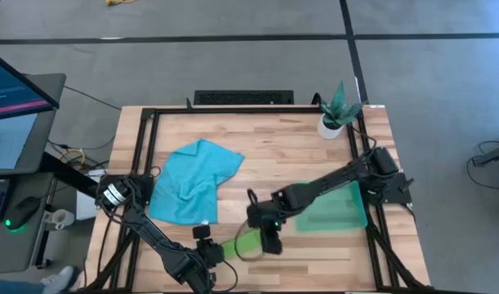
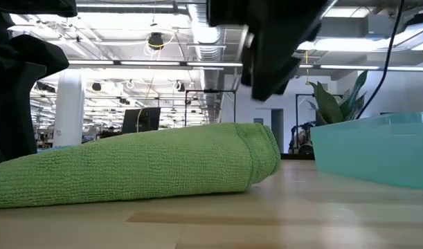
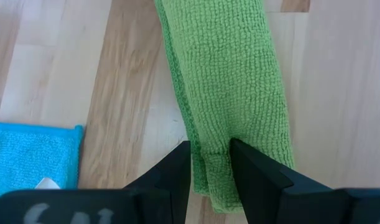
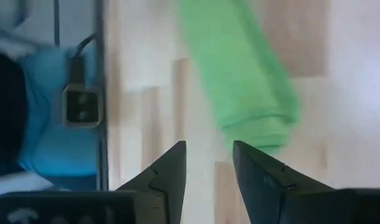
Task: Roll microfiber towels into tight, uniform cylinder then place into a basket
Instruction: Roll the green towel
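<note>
Green towel lies rolled at the near edge of the table, just left of the basket. Left gripper has its fingers closed to a narrow gap, pinching the roll's near-left end. Right gripper hangs over the roll's other end, fingers parted and empty (roll is not yet between them). Judged step: roll finished, lift pending. Next move calls for the right gripper to close on its end, then a level carry right into the basket. Blue towel lies crumpled and unrolled, farther left.
</note>
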You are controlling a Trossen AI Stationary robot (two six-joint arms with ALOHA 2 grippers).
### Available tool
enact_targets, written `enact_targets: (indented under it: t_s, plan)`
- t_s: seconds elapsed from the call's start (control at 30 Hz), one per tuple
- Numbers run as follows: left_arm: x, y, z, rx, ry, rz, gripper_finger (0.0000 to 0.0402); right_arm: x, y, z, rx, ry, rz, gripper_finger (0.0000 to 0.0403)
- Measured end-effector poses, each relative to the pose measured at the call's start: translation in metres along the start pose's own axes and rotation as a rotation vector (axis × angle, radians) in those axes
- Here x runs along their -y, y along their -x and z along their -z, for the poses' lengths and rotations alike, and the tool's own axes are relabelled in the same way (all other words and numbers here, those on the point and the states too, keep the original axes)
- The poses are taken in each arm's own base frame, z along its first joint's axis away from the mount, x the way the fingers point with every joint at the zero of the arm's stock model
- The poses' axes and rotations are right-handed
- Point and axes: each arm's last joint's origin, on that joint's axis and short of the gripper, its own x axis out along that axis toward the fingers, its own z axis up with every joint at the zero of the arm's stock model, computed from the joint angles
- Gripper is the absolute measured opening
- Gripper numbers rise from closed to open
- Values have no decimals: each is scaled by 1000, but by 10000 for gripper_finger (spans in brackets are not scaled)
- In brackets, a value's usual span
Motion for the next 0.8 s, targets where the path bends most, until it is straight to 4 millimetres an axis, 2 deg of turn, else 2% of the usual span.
enact_targets:
  t_s: [0.13,0.23,0.3,0.4,0.57,0.8]
  plan:
    - [0,0,0,2,0,-2,109,-37,-11,11,51,159,24,154]
    - [0,0,0,9,-3,-6,109,-64,-24,13,181,224,46,154]
    - [0,0,0,9,-3,-6,109,-77,-32,18,227,293,68,154]
    - [0,0,-1,9,3,-6,109,-91,-32,18,318,413,109,154]
    - [0,0,-1,12,13,-5,109,-85,-37,16,404,401,309,154]
    - [0,-1,-1,14,22,-6,109,-53,-59,5,378,307,363,147]
